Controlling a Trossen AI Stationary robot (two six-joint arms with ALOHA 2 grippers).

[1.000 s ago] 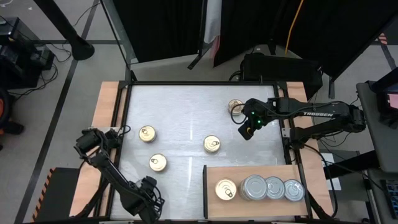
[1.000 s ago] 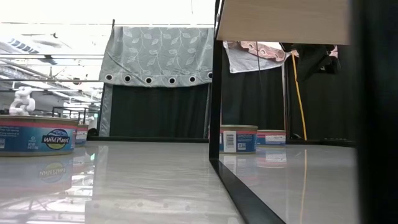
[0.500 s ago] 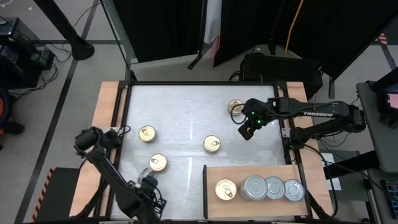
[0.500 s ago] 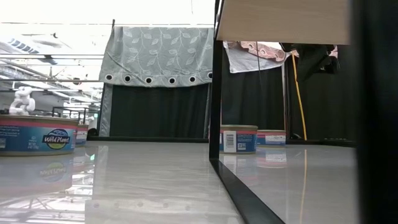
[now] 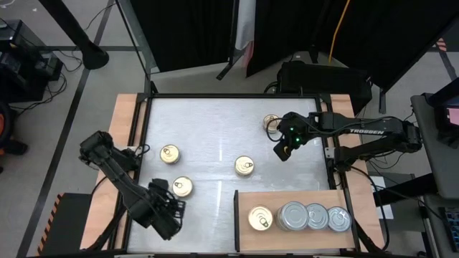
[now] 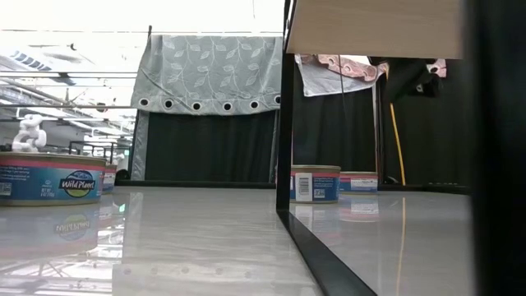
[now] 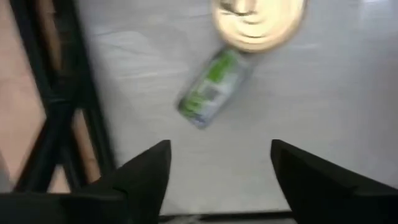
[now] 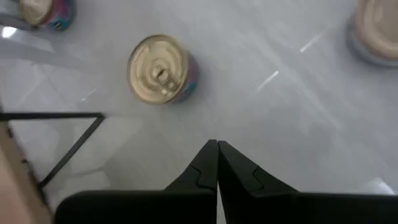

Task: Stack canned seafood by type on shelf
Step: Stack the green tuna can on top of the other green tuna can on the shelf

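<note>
Your left hand hangs at the near left of the table, fingers apart, holding nothing, just beside a gold-topped can. Your right hand sits far right, fingers pressed together, empty. On the shelf at near right, one gold can and three silver cans stand in a row.
</note>
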